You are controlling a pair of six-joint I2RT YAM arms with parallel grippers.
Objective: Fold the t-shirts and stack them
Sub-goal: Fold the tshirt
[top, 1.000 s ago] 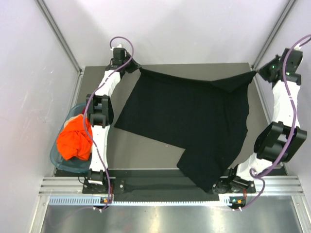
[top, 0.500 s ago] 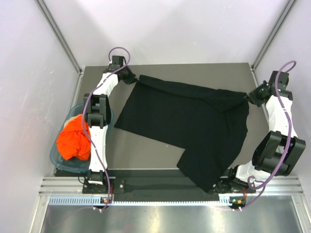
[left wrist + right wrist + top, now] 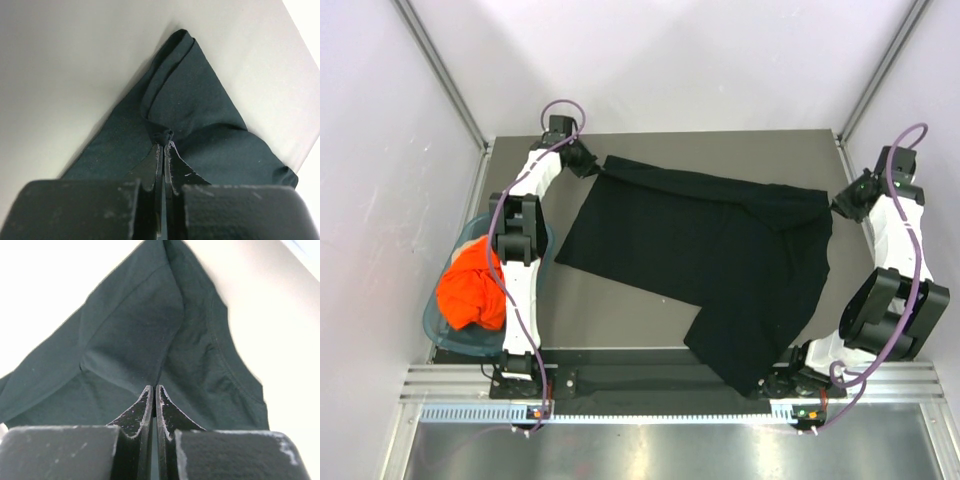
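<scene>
1. The dark table holds the work.
2. The black t-shirt lies spread over the table's middle and right. Its near corner drapes over the front edge beside the right arm's base. Any mark or label on it is too small to make out.
3. The teal basket sits at the table's left edge, mostly hidden by its contents and the left arm.
4. The orange t-shirt is bunched inside the basket, and the left arm crosses over part of it.
5. The left gripper is clamped on the black t-shirt's far left corner.
6. The right gripper is pinched tight on its far right corner.
</scene>
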